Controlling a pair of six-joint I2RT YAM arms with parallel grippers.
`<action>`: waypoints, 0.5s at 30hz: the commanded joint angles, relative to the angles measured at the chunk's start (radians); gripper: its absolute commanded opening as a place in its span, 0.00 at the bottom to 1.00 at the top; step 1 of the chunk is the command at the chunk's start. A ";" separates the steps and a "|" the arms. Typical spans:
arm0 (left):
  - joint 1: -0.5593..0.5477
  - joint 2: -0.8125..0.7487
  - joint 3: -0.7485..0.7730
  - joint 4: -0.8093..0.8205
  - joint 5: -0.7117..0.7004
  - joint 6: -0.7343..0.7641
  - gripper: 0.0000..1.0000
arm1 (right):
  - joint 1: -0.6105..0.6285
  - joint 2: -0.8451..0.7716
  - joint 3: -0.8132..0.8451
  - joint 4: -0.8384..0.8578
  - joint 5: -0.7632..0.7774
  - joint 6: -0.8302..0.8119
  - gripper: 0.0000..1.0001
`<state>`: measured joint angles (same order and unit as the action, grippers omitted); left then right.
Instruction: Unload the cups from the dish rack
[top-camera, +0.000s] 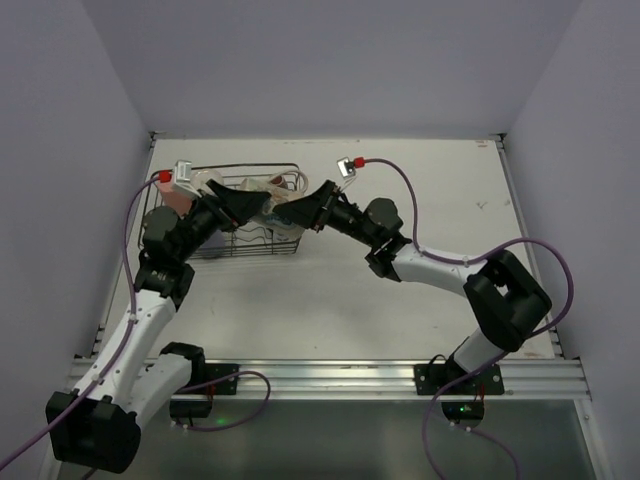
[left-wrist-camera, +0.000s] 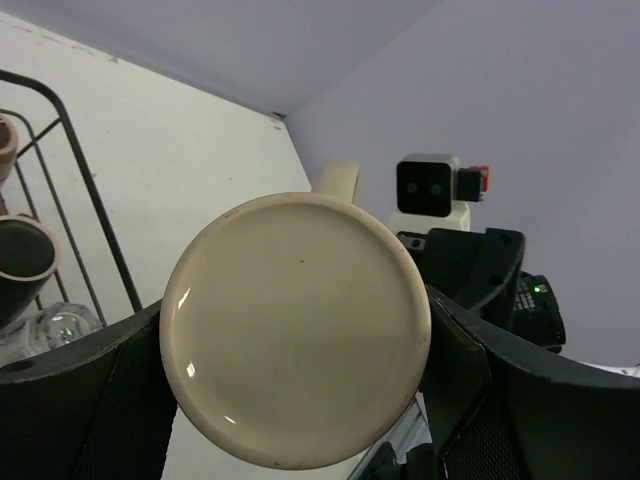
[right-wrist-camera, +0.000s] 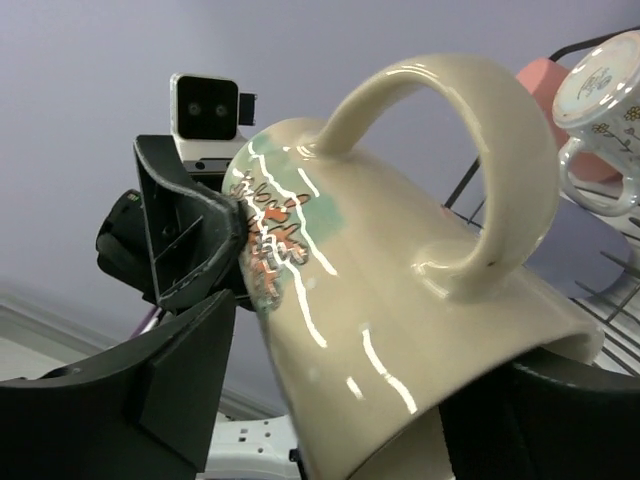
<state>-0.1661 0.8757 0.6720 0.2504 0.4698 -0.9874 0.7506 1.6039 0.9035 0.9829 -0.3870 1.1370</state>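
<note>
— Where is the cream mug (right-wrist-camera: 400, 330)?
— Held on its side over the right end of the dish rack (top-camera: 215, 252), which sits far left on the table (top-camera: 420, 200).
— Who has it?
— The left gripper (top-camera: 252, 205) clamps its base, jaws partly apart, one finger on each side. The right gripper (right-wrist-camera: 370, 420) straddles the rim end with wide jaws. I cannot tell whether its pads press the mug.
— Other cups?
— A pink tumbler (right-wrist-camera: 545, 80) and a flower-printed mug (right-wrist-camera: 605, 90) sit in the rack.

no legible txt, orange print (right-wrist-camera: 272, 235) on cream mug (right-wrist-camera: 400, 330) unreadable
</note>
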 joint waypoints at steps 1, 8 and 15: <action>-0.047 -0.024 0.006 0.239 0.020 -0.089 0.00 | 0.001 0.027 0.017 0.178 -0.004 0.055 0.74; -0.076 -0.012 -0.018 0.290 -0.013 -0.103 0.23 | 0.001 -0.012 -0.092 0.338 0.030 0.072 0.21; -0.078 0.006 0.003 0.210 0.035 -0.017 0.90 | -0.002 -0.131 -0.166 0.336 0.063 0.003 0.00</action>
<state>-0.2501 0.8875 0.6346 0.3843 0.4866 -1.1194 0.7540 1.5505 0.7666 1.2823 -0.3820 1.2217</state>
